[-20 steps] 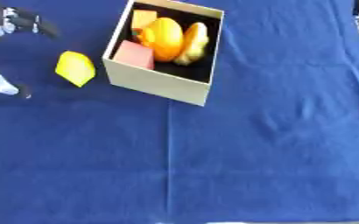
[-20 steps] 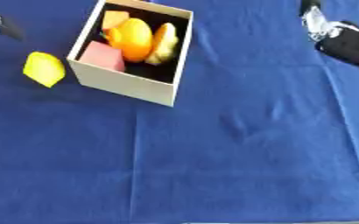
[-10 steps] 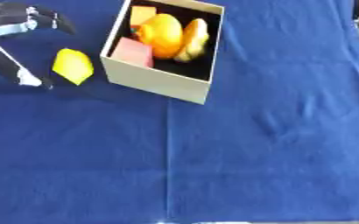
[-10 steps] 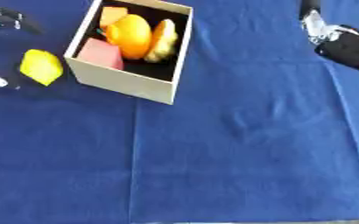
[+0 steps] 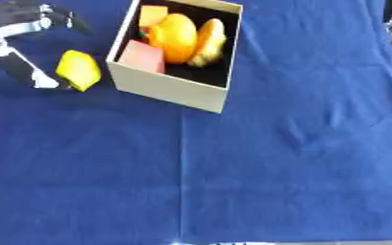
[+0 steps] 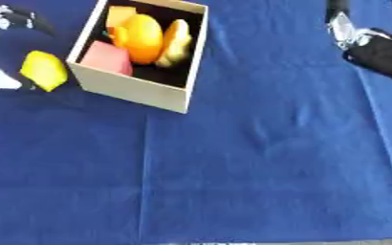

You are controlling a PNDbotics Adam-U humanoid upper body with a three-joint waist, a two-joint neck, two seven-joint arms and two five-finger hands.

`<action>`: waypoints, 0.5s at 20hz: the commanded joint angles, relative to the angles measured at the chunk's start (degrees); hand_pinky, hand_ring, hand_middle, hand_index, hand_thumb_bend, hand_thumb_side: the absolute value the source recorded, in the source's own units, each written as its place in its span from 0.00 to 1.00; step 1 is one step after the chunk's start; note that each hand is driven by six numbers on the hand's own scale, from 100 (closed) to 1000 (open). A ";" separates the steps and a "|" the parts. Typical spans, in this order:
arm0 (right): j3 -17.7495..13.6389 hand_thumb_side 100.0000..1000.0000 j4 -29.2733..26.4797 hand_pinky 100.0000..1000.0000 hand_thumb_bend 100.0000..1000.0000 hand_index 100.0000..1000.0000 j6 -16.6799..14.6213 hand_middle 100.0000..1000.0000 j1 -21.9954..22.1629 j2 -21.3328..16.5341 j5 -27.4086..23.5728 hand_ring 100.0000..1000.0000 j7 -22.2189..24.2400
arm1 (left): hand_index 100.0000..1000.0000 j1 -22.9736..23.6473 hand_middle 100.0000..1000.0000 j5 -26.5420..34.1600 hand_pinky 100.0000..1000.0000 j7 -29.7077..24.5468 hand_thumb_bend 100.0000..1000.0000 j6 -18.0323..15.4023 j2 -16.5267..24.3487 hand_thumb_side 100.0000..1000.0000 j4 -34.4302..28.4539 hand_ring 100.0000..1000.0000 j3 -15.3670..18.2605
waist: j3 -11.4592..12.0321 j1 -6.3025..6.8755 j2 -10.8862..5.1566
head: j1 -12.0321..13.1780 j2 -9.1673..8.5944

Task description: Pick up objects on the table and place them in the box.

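Your left hand [image 5: 19,45] sits left of the box [image 5: 168,88], fingers spread open beside the yellow object [image 5: 79,70]. Your right hand [image 6: 375,45] is far right of the box; you cannot tell its state.

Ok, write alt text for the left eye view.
The robot's left hand, fingers spread, reaches around a yellow block lying on the blue cloth, just left of an open cardboard box already holding orange, yellow and pink objects.

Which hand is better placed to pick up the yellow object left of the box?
The left hand: its open fingers already flank the yellow object. The right hand sits far across the box.
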 commanded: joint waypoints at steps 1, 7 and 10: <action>-0.47 0.37 -0.84 0.93 0.00 0.84 0.03 0.75 -0.57 -0.97 -0.11 0.81 0.03 | 0.81 -1.16 0.69 -0.39 0.82 -10.57 0.34 -9.68 0.73 0.00 0.21 0.78 0.69 | -0.10 0.10 -1.17 | 0.11 -0.30; -0.62 0.38 -0.84 0.93 0.00 0.84 0.13 0.75 -0.43 -0.74 -0.43 0.81 -0.20 | 0.64 -1.05 0.58 0.52 0.76 -11.38 0.16 -8.94 0.26 0.00 0.88 0.69 0.54 | -0.23 0.08 -1.37 | 0.11 -0.30; -0.72 0.38 -0.84 0.93 0.00 0.84 0.23 0.75 -0.20 -0.63 -0.49 0.81 -0.28 | 0.59 -0.99 0.55 1.34 0.75 -11.58 0.12 -8.71 0.11 0.00 1.04 0.67 0.44 | -0.32 0.06 -1.49 | 0.04 -0.32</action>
